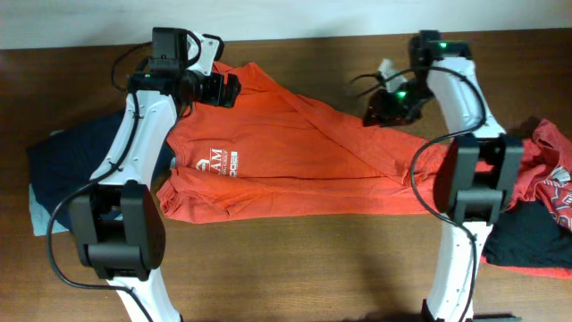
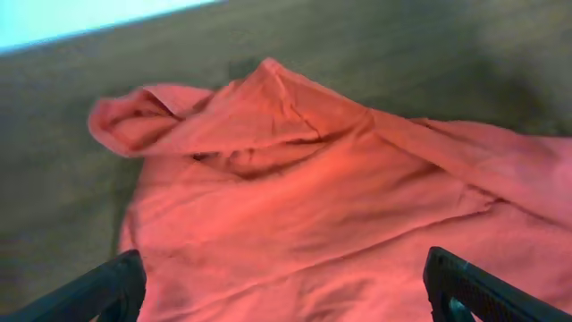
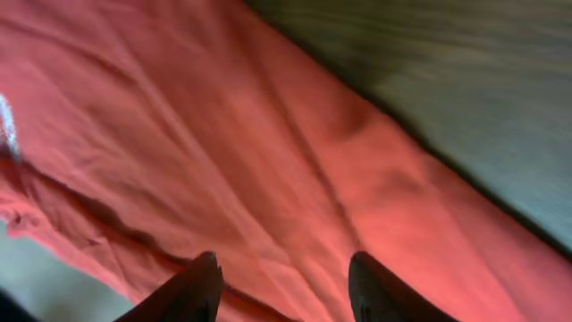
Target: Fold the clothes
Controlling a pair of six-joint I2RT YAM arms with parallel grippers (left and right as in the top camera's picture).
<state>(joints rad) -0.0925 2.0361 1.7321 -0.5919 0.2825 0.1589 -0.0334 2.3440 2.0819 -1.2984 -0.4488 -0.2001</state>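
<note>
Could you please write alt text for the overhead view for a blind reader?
An orange-red T-shirt with white lettering lies spread on a wooden table, the left gripper and right gripper at its far edge. Dark garments sit at the left end, a red-and-dark pile at the right.

- Overhead view: soft, even room light, rather dim; the dark table [image 1: 295, 259] carries faint blurred shadows low in the frame, and the pale strip [image 1: 268, 18] along the top edge is washed out
- Left wrist view: soft all over, the orange-red T-shirt [image 2: 340, 206] lacking crisp weave; top-left corner blown to pale blue-white
- Right wrist view: fabric close to the lens is hazy, the table streaked with blur, and the right end effector [image 3: 286, 264] reads as a dark silhouette
</note>
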